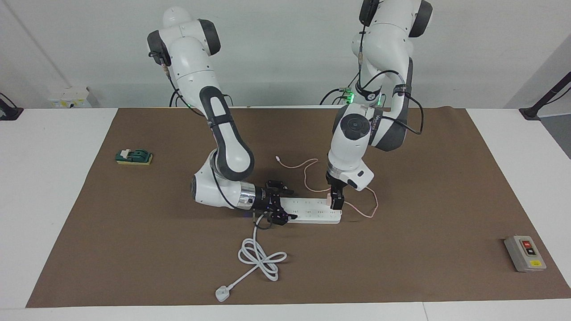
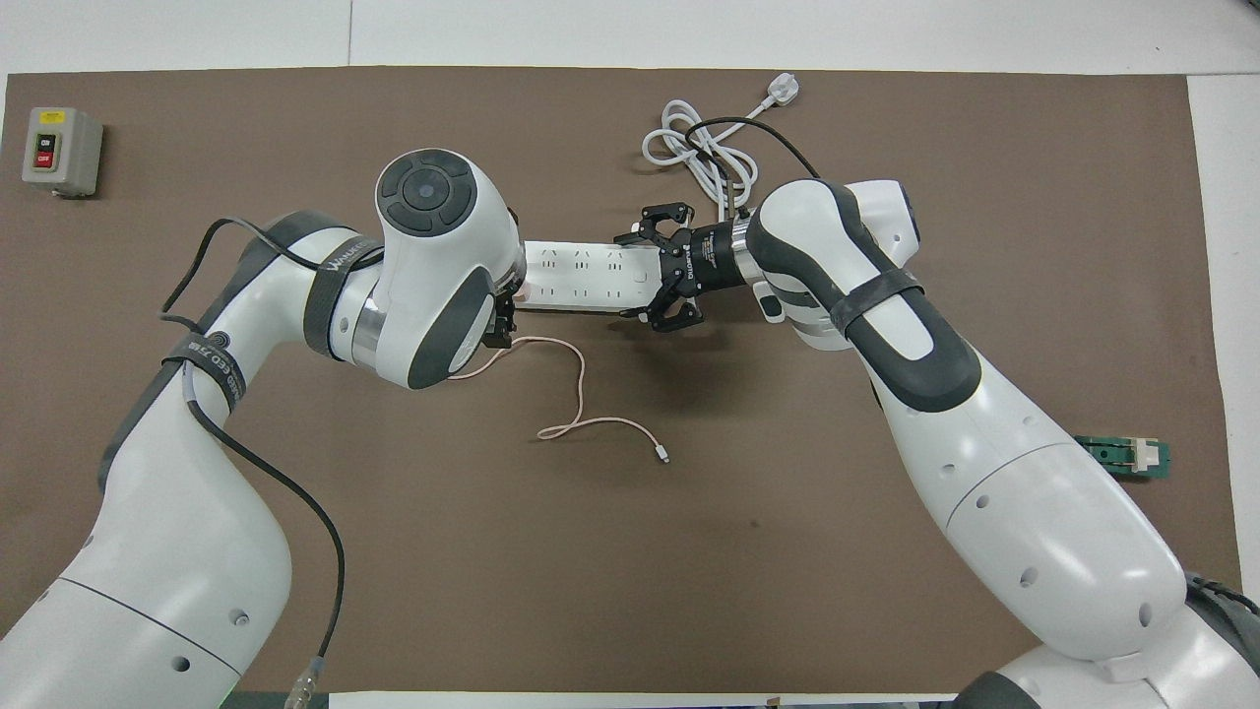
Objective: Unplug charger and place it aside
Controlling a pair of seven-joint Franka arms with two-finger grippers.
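Note:
The pale pink charger [image 1: 329, 199] stands plugged into the white power strip [image 1: 312, 210] at the strip's end toward the left arm. My left gripper [image 1: 337, 201] comes down from above and is open at the charger. In the overhead view my left wrist covers most of the charger [image 2: 519, 291]. Its thin pink cable [image 1: 308, 171] [image 2: 576, 394] trails over the mat, nearer to the robots than the strip. My right gripper [image 1: 282, 205] [image 2: 658, 268] lies low and open, its fingers on either side of the strip's [image 2: 581, 276] cord end.
The strip's thick white cord [image 1: 261, 258] [image 2: 701, 153] lies coiled farther from the robots, ending in a plug [image 1: 221, 293]. A grey button box [image 1: 525, 253] [image 2: 61, 150] sits toward the left arm's end. A green block [image 1: 134, 156] sits toward the right arm's end.

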